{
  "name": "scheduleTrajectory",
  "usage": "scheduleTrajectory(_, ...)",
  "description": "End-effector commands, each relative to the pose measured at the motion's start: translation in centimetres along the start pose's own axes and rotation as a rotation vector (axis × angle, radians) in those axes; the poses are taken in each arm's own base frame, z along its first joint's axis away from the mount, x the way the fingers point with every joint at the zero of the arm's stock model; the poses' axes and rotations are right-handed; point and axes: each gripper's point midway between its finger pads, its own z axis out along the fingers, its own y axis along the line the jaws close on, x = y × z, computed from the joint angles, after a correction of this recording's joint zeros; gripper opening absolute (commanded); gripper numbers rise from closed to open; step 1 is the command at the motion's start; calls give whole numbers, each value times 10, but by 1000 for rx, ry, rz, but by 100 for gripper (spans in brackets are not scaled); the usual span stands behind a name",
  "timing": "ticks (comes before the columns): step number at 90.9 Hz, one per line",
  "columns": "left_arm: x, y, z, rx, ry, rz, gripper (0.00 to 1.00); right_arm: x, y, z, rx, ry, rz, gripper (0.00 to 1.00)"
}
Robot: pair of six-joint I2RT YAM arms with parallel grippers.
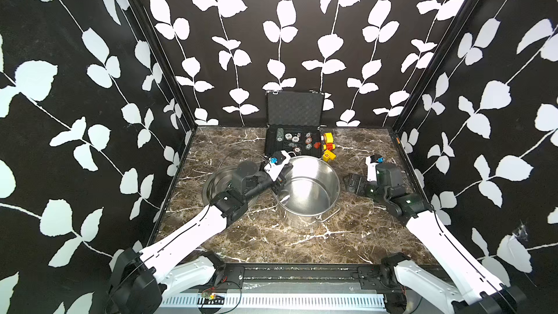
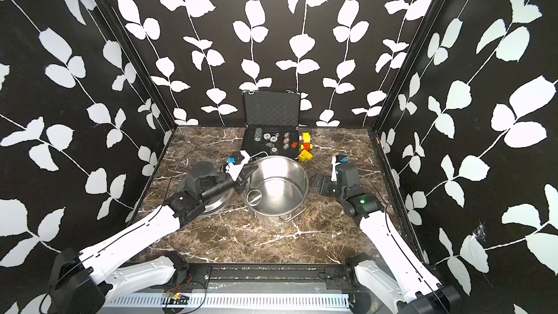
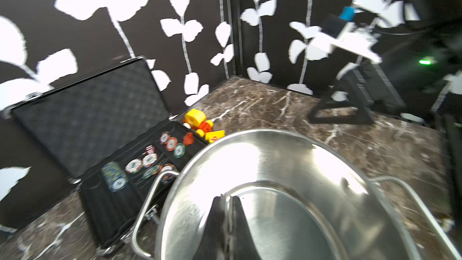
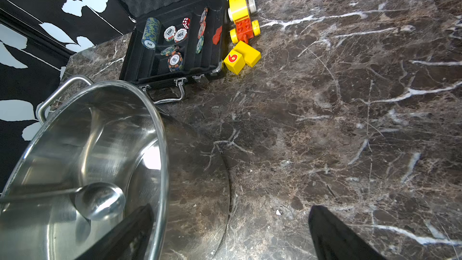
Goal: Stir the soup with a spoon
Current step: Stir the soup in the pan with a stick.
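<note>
Bright overhead light flares white inside the round polished steel pot and glints off the long silver metal spoon; motion blur smears the left wrist view, and both top views bow at the edges.

The left end effector is clamped on the spoon, its arm stretched forward; the right end effector gapes wide.

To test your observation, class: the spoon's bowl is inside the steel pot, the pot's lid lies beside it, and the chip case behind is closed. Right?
No: the chip case is open, its padded top standing upright, as the right wrist view shows. The spoon does have its bowl inside the steel pot, with the lid lying beside it.
</note>
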Motion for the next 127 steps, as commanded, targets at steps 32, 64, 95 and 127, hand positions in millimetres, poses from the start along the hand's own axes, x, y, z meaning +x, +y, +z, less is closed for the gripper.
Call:
scheduleTrajectory(32, -30, 7, 95, 157, -30, 6, 0, -14, 7, -7, -8, -38, -31, 99)
scheduleTrajectory(64, -45, -82, 140, 453, -48, 69, 0, -12, 5, -8, -4, -41, -19, 99)
scheduleTrajectory(95, -41, -160, 112, 645, -37, 123, 0, -9, 2, -9, 4, -45, -19, 99)
scheduleTrajectory(127, -11, -181, 60, 656, 45, 192, 0, -9, 3, -7, -9, -52, -9, 99)
